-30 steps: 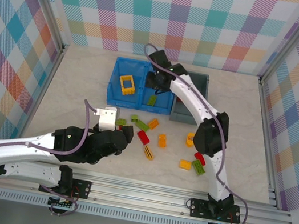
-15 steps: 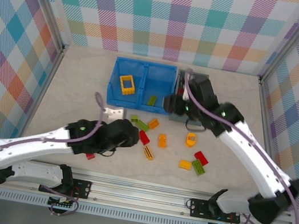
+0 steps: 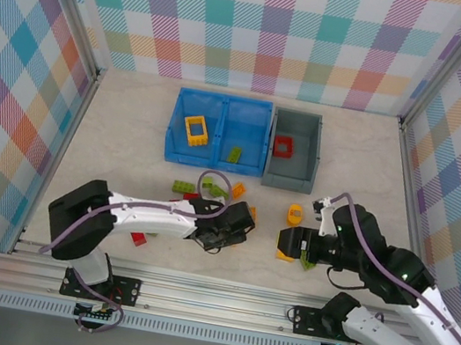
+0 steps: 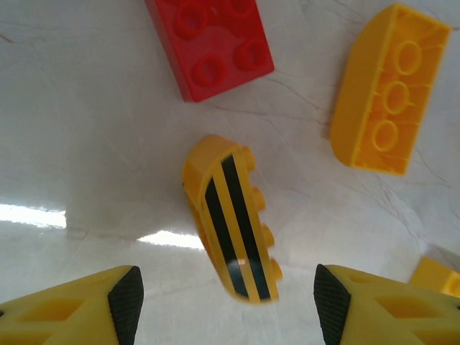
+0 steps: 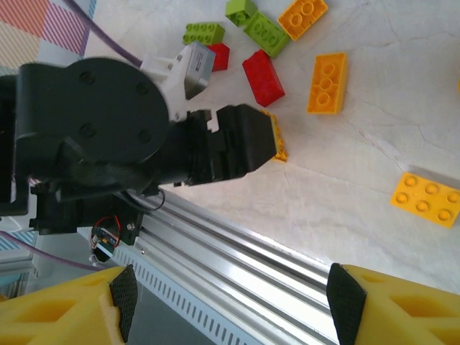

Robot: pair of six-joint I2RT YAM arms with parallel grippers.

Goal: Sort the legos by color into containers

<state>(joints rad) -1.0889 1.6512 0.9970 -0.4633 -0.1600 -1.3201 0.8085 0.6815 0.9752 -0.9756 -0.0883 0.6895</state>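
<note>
Yellow brick (image 4: pixel 231 215) (two black stripes), centred within left gripper (image 4: pixel 228 307), jaws apart

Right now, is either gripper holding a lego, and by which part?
Nothing is held. The left gripper is open around a striped yellow brick on the table, not touching it; the right gripper is open and empty.

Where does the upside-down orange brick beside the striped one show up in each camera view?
Left wrist: the orange brick is at upper right, hollow side up, right of the red brick.
Right wrist: upper middle, again right of the red brick.
Top external: just below centre, partly covered by the left arm.
Shared landmark: the left gripper, open over the striped yellow brick; the orange brick lies just beyond it.
</note>
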